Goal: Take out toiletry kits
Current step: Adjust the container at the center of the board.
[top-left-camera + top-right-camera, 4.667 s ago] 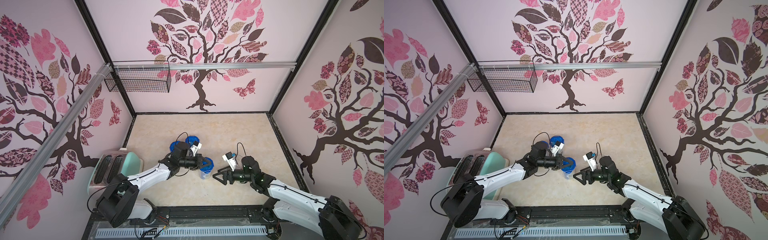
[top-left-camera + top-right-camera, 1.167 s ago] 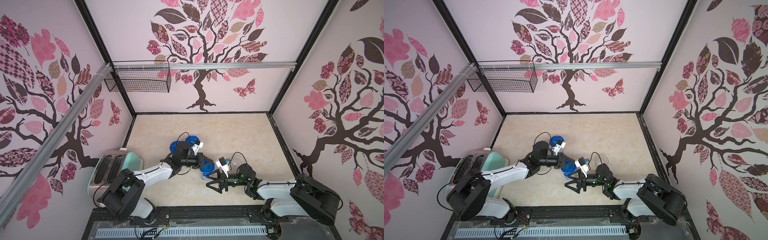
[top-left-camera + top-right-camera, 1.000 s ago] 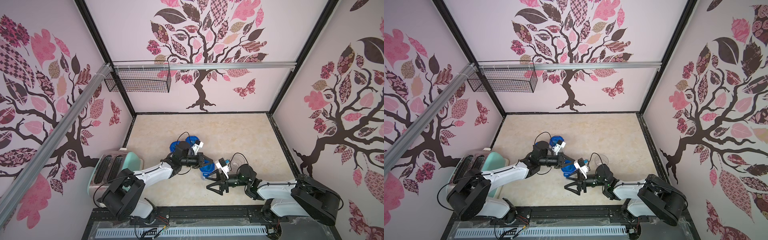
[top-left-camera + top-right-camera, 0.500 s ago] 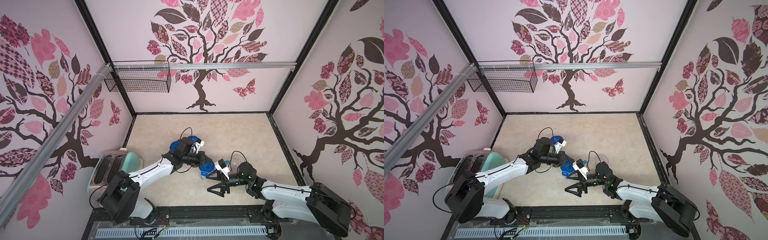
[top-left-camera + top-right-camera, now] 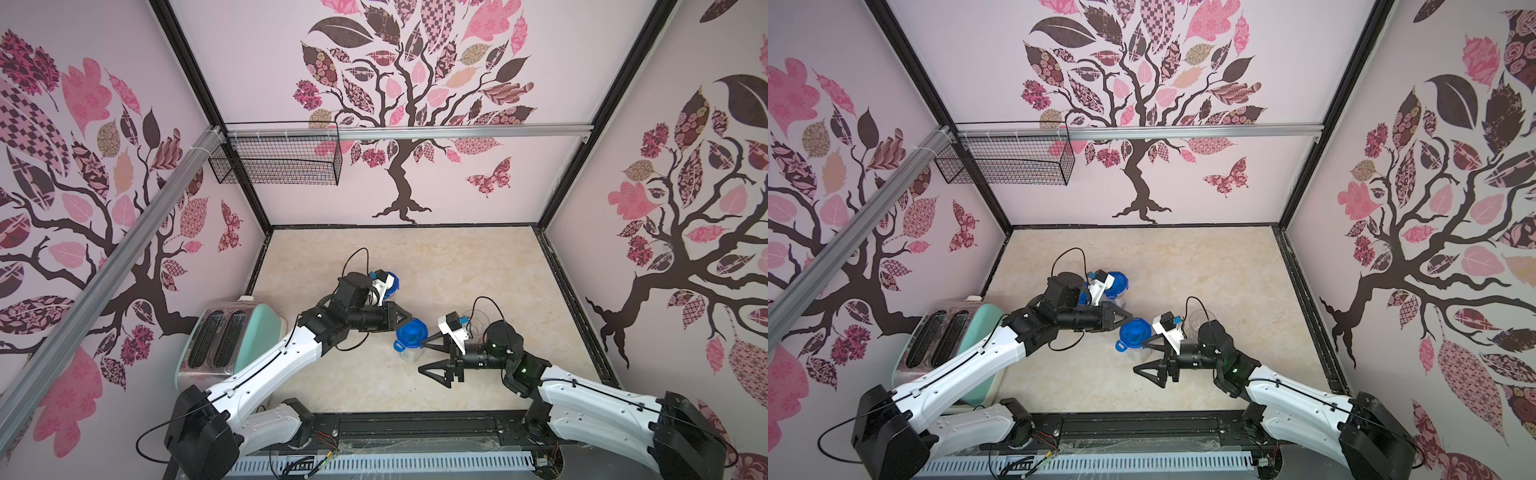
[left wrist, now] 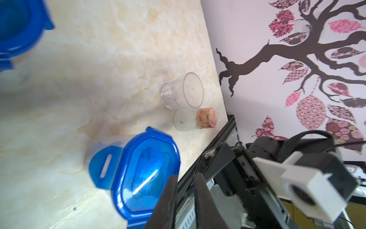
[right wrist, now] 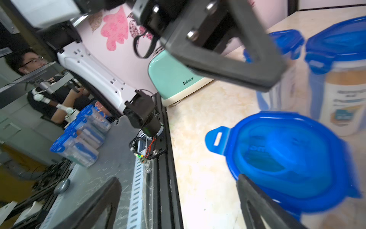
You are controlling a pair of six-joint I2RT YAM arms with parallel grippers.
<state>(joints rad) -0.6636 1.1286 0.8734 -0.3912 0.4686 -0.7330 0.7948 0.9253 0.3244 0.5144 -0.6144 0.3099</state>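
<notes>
We logged the right gripper's (image 5: 420, 356) jaws wide apart beside the blue-lidded jar (image 5: 411, 336) near the desk's (image 5: 457, 266) front edge (probably to brace it), and the left gripper's (image 5: 409, 318) jaws barely parted at its lid.

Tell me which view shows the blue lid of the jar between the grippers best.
The left wrist view: the blue lid is near and sharp, its clip tab and embossed lettering clear. The right wrist view shows the lid large but blurred. Both top views show it small, from above.

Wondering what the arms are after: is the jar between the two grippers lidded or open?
Lidded. The blue lid sits over the mouth of the clear jar; one clip flap sticks out sideways, apparently unlatched.
</notes>
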